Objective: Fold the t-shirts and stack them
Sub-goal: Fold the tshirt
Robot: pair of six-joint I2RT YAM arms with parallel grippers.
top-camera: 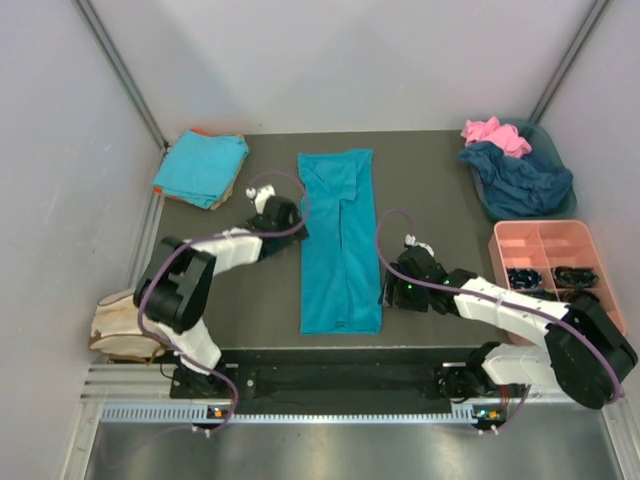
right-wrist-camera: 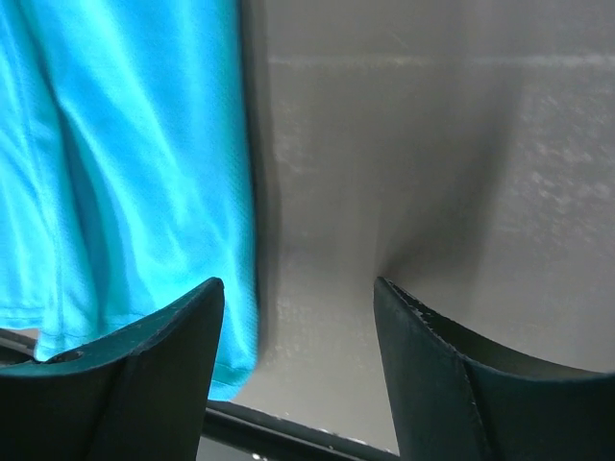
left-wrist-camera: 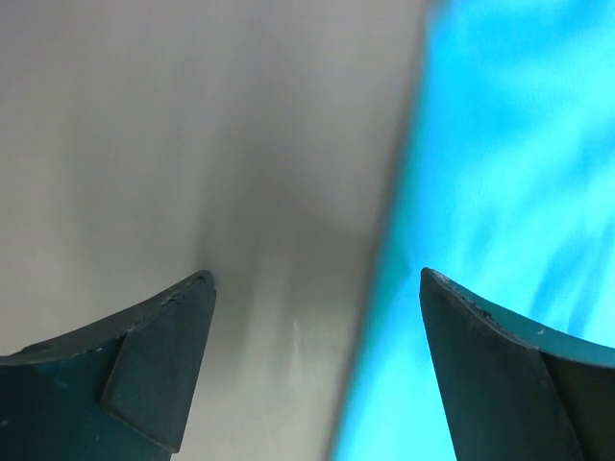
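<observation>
**Op:** So, where is the shirt lying?

**Spotter:** You're looking at the teal shirt [top-camera: 340,240] lying flat mid-surface [top-camera: 250,300]. It's folded lengthwise into a long narrow strip, with the collar end pointing away from you. A folded teal stack [top-camera: 200,168] is sitting at the far left, and a navy and pink pile [top-camera: 520,175] is waiting at the far right.

**Op:** And what are my claws doing?

**Spotter:** Your left claw [left-wrist-camera: 317,283] is hovering at the strip's left edge, along its far half. Its jaws are standing wide apart and gripping nothing. Your right claw [right-wrist-camera: 298,288] is sitting at the right edge near the hem end. It's gaping too, and it's holding nothing either. Each one is straddling the cloth's border, with one finger over teal and the other over bare surface.

**Op:** How am I expecting it to handle?

**Spotter:** I'm judging it light, thin and completely limp. You're probably going to see it sagging and trailing wherever you aren't holding it. The folded layers are likely sliding over each other easily, too.

**Op:** Where am I taking hold, then?

**Spotter:** I'm suggesting you pinch the two near hem corners, one per claw. You should be biting through every layer, right at the edges. That way you're lifting the whole width evenly and the strip isn't twisting while you're carrying the hem toward the collar.
</observation>
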